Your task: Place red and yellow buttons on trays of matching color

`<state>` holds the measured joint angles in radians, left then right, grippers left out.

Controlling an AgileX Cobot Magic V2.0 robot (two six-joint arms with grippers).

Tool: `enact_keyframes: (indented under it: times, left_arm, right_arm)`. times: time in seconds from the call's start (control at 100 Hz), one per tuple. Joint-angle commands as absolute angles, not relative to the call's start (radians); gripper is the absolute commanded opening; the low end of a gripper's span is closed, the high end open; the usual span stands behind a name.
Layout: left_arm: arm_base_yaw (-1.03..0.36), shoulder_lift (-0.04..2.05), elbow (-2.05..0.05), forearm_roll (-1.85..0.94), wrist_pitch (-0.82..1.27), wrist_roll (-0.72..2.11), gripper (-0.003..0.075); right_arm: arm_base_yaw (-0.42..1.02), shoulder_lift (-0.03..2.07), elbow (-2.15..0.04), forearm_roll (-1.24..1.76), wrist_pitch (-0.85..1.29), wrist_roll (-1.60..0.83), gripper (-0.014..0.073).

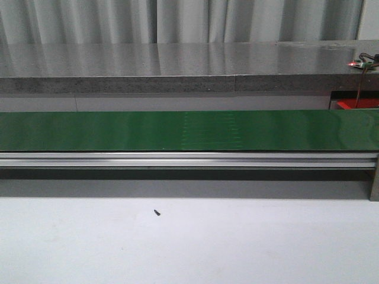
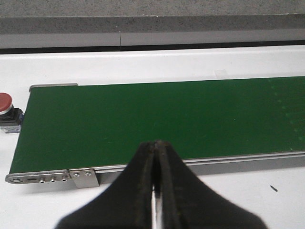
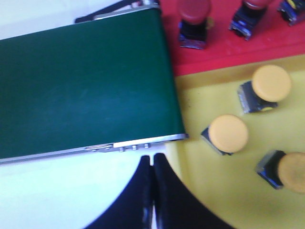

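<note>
My right gripper [image 3: 152,159] is shut and empty, hovering at the corner where the green belt [image 3: 81,81] meets the yellow tray [image 3: 209,181]. Three yellow buttons [image 3: 228,133] lie on that tray. Beyond it the red tray [image 3: 224,50] holds red buttons [image 3: 193,19]. My left gripper [image 2: 157,145] is shut with nothing in it, above the near edge of the belt [image 2: 152,119]. One red button [image 2: 5,109] stands on the white table just off the belt's end. Neither gripper appears in the front view, where a sliver of the red tray [image 1: 355,104] shows at far right.
The conveyor's aluminium rail [image 1: 189,158] runs along the belt's front. A grey stone ledge [image 1: 177,68] lies behind it. A small dark screw [image 1: 157,212] lies on the white table [image 1: 189,248].
</note>
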<state>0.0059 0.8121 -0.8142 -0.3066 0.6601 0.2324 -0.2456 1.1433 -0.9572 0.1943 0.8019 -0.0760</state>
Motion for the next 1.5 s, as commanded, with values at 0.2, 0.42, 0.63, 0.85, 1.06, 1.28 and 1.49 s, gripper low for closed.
enact_keyframes:
  times: [0.2, 0.42, 0.63, 0.85, 1.06, 1.28, 1.49]
  left_arm:
    - [0.000, 0.802, -0.840, -0.331, 0.586, 0.225, -0.0020]
    - [0.000, 0.802, -0.840, -0.331, 0.571, 0.219, -0.0020]
    - [0.001, 0.785, -0.840, -0.327, 0.553, 0.217, -0.0020]
    - [0.069, 0.732, -0.840, -0.316, 0.524, 0.217, -0.0020]
    - [0.223, 0.727, -0.840, -0.310, 0.557, 0.217, -0.0020]
    - [0.272, 0.754, -0.842, -0.284, 0.534, 0.217, -0.0020]
    - [0.318, 0.850, -0.930, -0.277, 0.544, 0.217, -0.0020]
  right_arm:
    - [-0.077, 1.005, -0.982, 0.168, 0.758, -0.091, -0.0066]
    - [-0.016, 0.898, -0.910, 0.129, 0.681, -0.092, -0.0066]
    - [-0.004, 0.775, -0.823, 0.118, 0.622, -0.092, -0.0066]
    - [-0.004, 0.618, -0.702, 0.118, 0.566, -0.092, -0.0066]
    - [-0.004, 0.516, -0.620, 0.116, 0.564, -0.092, -0.0066]
    - [-0.004, 0.505, -0.611, 0.116, 0.570, -0.092, -0.0066]
    - [-0.004, 0.505, -0.611, 0.116, 0.579, -0.092, -0.0066]
